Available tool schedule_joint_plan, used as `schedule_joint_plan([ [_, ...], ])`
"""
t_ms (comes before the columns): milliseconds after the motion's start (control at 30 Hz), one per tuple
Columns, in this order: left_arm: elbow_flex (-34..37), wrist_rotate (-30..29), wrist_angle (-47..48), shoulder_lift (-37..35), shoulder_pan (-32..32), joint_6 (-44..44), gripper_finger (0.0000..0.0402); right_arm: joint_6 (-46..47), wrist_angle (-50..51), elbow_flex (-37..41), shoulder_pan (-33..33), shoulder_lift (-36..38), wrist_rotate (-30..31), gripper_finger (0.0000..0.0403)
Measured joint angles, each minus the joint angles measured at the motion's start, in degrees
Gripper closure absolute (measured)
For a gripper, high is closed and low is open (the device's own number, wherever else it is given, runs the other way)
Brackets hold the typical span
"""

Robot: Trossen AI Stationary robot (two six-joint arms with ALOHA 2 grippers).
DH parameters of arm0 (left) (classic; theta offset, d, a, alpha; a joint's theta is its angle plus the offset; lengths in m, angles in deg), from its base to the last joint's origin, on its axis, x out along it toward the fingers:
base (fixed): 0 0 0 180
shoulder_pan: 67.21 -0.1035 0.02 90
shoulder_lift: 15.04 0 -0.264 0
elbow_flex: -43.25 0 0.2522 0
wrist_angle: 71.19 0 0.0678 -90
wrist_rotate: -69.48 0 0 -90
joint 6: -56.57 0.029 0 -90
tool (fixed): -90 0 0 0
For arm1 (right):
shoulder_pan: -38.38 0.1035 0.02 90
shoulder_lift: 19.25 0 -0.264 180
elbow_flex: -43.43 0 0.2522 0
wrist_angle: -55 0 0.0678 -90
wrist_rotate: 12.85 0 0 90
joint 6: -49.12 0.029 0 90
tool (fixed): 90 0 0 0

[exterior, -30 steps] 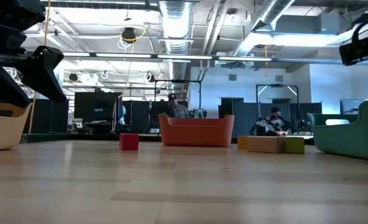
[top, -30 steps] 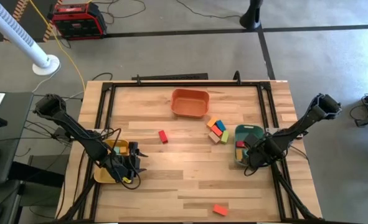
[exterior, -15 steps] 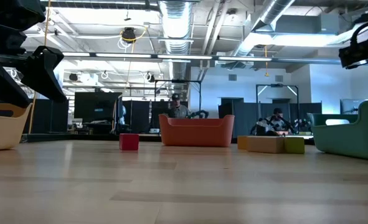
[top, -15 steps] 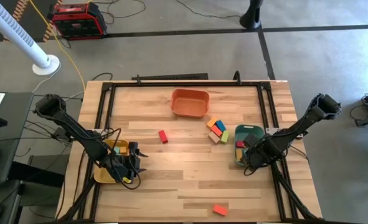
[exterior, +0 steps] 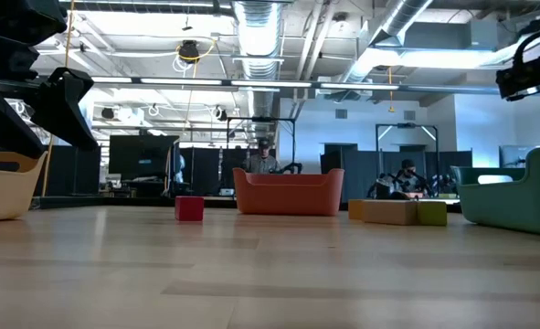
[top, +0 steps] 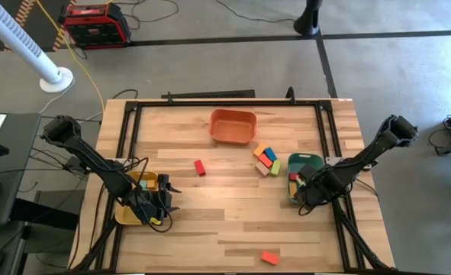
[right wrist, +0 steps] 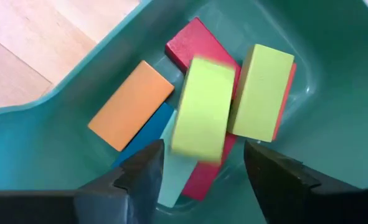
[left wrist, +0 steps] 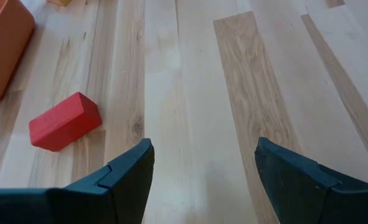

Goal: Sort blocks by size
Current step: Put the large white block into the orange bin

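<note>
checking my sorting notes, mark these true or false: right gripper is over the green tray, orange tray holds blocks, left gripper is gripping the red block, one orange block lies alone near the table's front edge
1. The right gripper is over the green tray: true; a yellow-green block sits blurred between its open fingers.
2. The orange tray holds blocks: false, it looks empty from above.
3. The left gripper grips the red block: false, it is open and the block lies apart on the table.
4. An orange block lies alone near the front edge: true.
</note>
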Motion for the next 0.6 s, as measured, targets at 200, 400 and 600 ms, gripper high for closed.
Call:
schedule_joint_plan([
  [200,0.00,0.00,0.01,0.00,0.02,0.00,0.0134,-1.45,4.55,-3.94,-1.27,0.02,0.66,0.0145],
  [400,0.00,0.00,0.02,0.02,0.00,0.00,0.0134,-3.07,9.66,-9.98,-2.73,0.04,4.88,0.0147],
  [600,0.00,0.00,0.01,0.02,0.00,0.01,0.0134,-7.27,8.47,-13.43,-4.81,0.02,10.77,0.0148],
])
